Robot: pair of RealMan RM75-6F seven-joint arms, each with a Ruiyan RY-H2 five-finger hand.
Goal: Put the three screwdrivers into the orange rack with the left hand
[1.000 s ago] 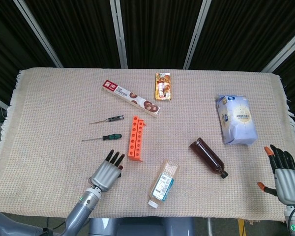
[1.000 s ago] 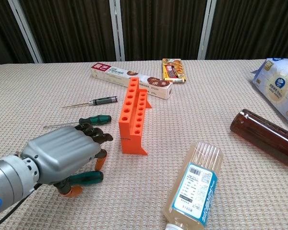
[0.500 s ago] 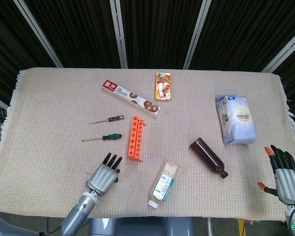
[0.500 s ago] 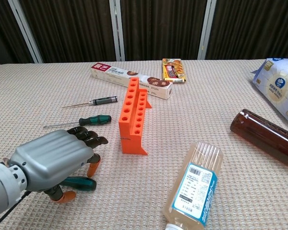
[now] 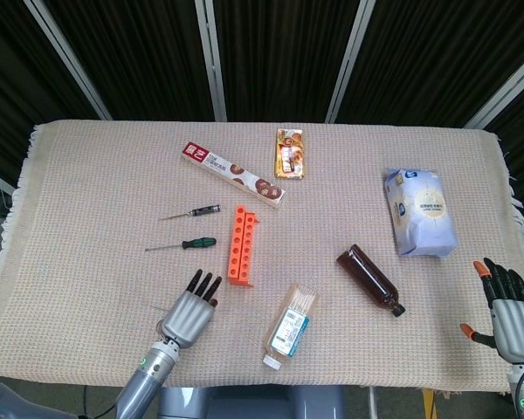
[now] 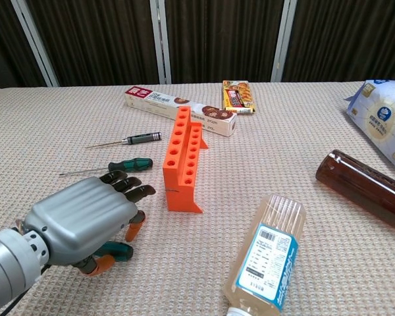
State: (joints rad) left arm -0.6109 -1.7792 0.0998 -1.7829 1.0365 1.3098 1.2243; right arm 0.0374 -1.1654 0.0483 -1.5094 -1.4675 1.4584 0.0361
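Three screwdrivers are lying left of the stepped orange plastic rack (image 6: pixel 183 160); my grey left hand (image 6: pixel 85 220) is curling over the nearest green-handled screwdriver (image 6: pixel 115 249), grip unclear. A loose pinch risks rolling it away.

We see the rack (image 5: pixel 241 245) in the middle of the table (image 5: pixel 87 175). Two screwdrivers (image 5: pixel 182 244) lie to its left. Our left hand (image 5: pixel 190 312) sits in front of them, over a third screwdriver (image 6: pixel 115 249).
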